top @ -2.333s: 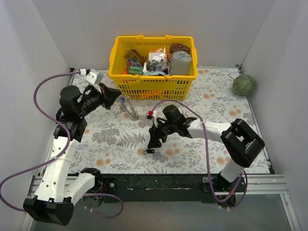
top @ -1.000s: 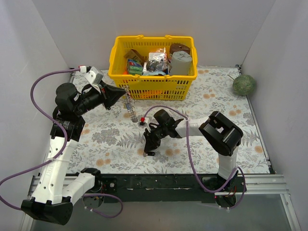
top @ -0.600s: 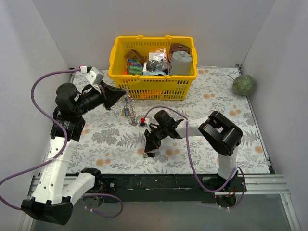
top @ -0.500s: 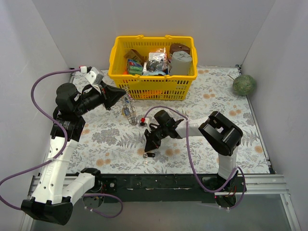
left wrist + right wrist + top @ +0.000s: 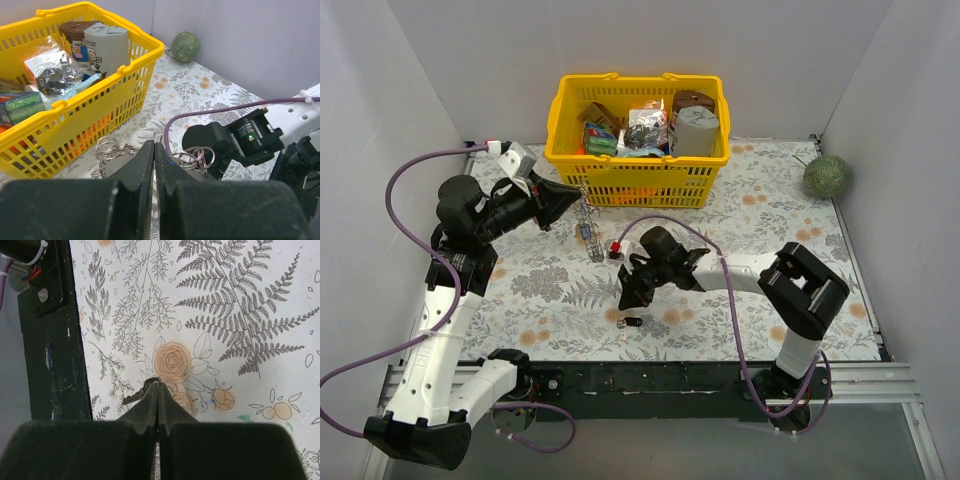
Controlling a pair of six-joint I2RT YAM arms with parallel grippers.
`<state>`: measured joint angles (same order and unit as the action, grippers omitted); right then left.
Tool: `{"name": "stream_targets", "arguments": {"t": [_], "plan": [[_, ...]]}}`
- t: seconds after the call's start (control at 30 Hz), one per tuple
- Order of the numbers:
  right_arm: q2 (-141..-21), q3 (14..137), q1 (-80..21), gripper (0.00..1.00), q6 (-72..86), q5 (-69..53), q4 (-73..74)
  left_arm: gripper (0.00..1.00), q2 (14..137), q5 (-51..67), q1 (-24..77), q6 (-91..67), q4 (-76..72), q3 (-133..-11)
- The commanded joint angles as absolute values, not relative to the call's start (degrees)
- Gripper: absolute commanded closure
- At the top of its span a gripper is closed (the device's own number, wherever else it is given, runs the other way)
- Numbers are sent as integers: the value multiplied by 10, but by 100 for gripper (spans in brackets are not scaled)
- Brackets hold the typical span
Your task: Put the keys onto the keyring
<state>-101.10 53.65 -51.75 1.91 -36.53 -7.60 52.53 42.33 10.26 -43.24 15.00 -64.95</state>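
The left gripper (image 5: 153, 146) is clamped on the keyring (image 5: 196, 157), its wire loops dangling mid-frame in the left wrist view. The right gripper (image 5: 158, 390) is pressed shut, tips at a small key (image 5: 132, 398) on the table (image 5: 240, 315), lower centre; pinched or not, I can't tell. I'd worry that flat key skids away or slips free when lifted. In the yellow basket (image 5: 125, 70), packets (image 5: 50, 70) carry print, none legible.
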Motion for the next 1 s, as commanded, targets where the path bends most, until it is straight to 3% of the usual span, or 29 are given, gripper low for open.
{"name": "stream_targets", "arguments": {"t": [0.0,0.1,0.2,0.33,0.57,0.8,0.97], "plan": [[-983,546,-554,98,11,-274,-26,100,506,415,105,-426,135,-644],[-990,562,-585,74,18,-173,-1,100,504,413,105,-428,135,-643],[-1005,583,-618,56,38,-71,47,100,504,412,105,-431,134,-642],[-1020,599,-655,44,59,-2,75,100,502,415,105,-431,134,-639],[-1047,611,-664,43,89,29,86,100,500,417,105,-428,134,-635],[-1049,596,-665,57,113,59,97,100,500,414,105,-425,134,-633],[-1039,565,-666,62,134,87,95,100,501,414,105,-424,134,-631]]}}
